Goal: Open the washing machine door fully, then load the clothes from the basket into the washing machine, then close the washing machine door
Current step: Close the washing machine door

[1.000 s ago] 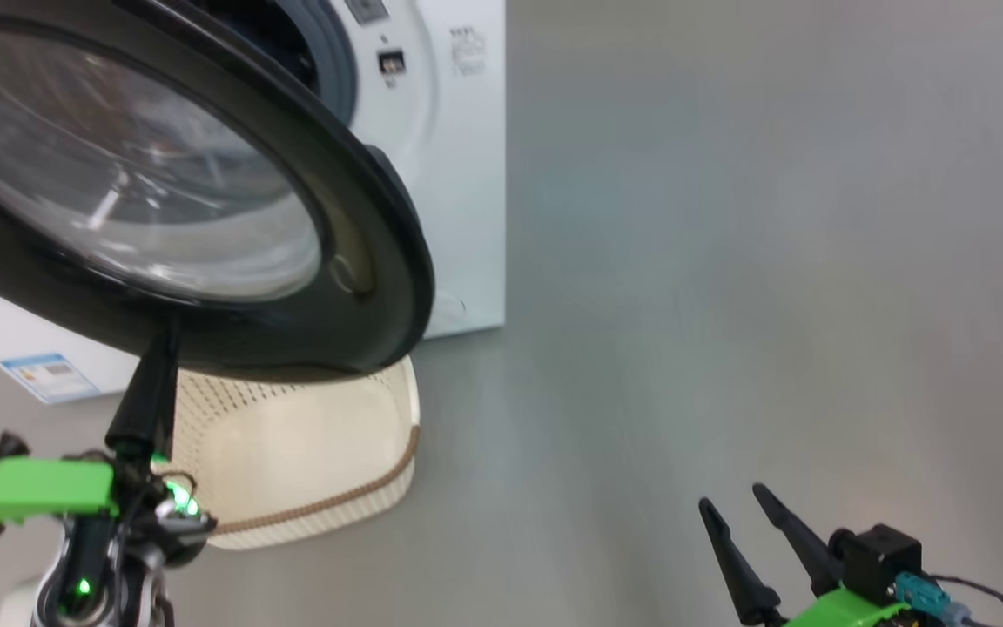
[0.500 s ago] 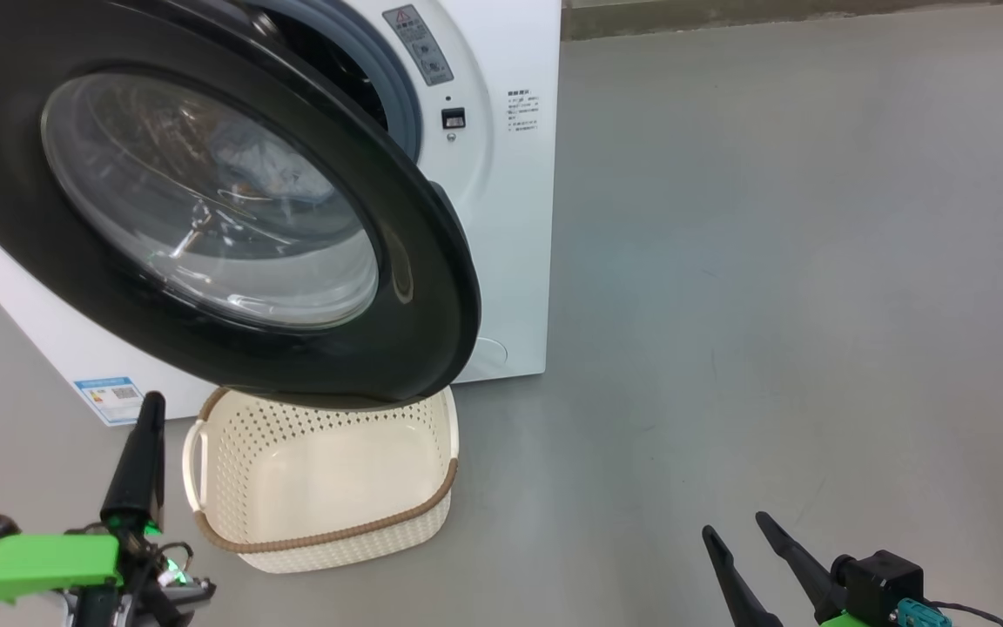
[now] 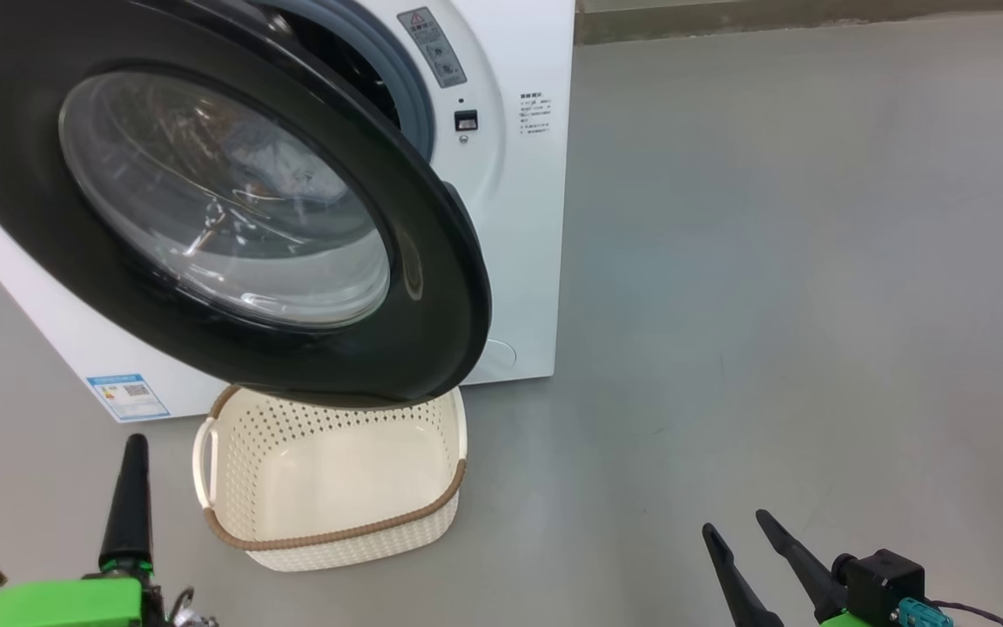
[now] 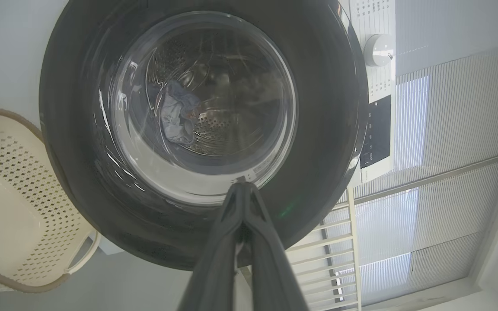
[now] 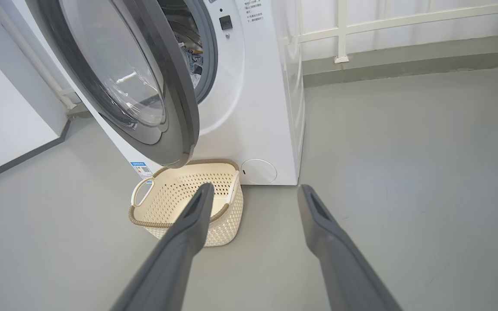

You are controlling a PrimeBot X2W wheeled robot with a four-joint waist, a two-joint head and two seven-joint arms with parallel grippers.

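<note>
Holds the left gripper up in front of the door, fingers pressed together on nothing. Spreads the fingers of the right gripper wide, empty, above the floor. Faces the washing machine door, partly open over the empty basket. Sees clothes inside the washing machine.

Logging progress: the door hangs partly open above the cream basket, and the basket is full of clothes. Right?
No: the basket is empty, as the right wrist view shows; the clothes lie inside the washing machine. The door does hang partly open above the basket.
</note>
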